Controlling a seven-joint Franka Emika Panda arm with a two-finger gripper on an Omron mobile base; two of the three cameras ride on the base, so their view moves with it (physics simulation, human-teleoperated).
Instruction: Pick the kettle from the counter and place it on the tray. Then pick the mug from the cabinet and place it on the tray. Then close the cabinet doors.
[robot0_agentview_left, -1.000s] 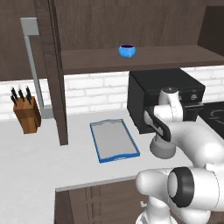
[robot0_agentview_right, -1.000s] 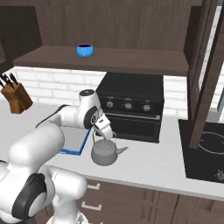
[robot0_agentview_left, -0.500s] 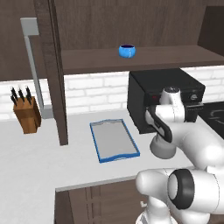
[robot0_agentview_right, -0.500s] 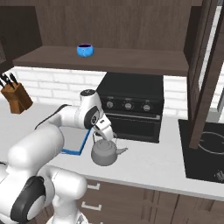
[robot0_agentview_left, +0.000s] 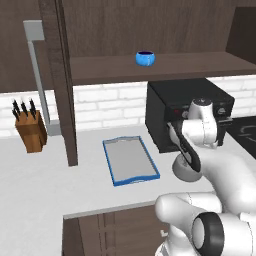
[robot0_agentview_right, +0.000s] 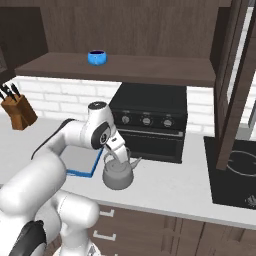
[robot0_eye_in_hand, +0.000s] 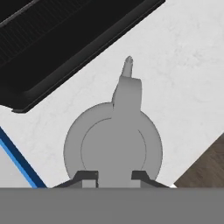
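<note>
My gripper (robot0_agentview_right: 116, 156) sat right over the kettle (robot0_agentview_right: 118, 174), low at the top of its arched handle, since that thin handle was the only part narrow enough for my fingers. In the hand view the fingertips (robot0_eye_in_hand: 88, 178) stood on either side of the kettle (robot0_eye_in_hand: 113, 146) top, drawn in close, but whether they had actually clamped on the handle I couldn't tell; the handle itself ran up from between the fingertips.

The kettle stood upright on the counter (robot0_agentview_right: 170, 182), spout toward the oven (robot0_agentview_right: 150, 120), just beside the tray (robot0_agentview_left: 130, 160) at its near corner. The tray's blue rim showed at the left edge of the hand view. I judged the first step was in hand: grip, not yet lift. The kettle sat close to the tray, so a short carry to my left should do.

The mug (robot0_agentview_left: 145, 58) waited on the cabinet (robot0_agentview_left: 165, 66) shelf, well above and apart from the tray, untouched. A cabinet door (robot0_agentview_left: 59, 85) stood swung open, edge-on over the counter, bar handle (robot0_agentview_left: 38, 75) facing out; it had to stay open so I could reach the mug later. A knife block (robot0_agentview_left: 31, 129) sat far left, out of the way.

Risk as I judged it: a thin handle could let the kettle swing once lifted.
</note>
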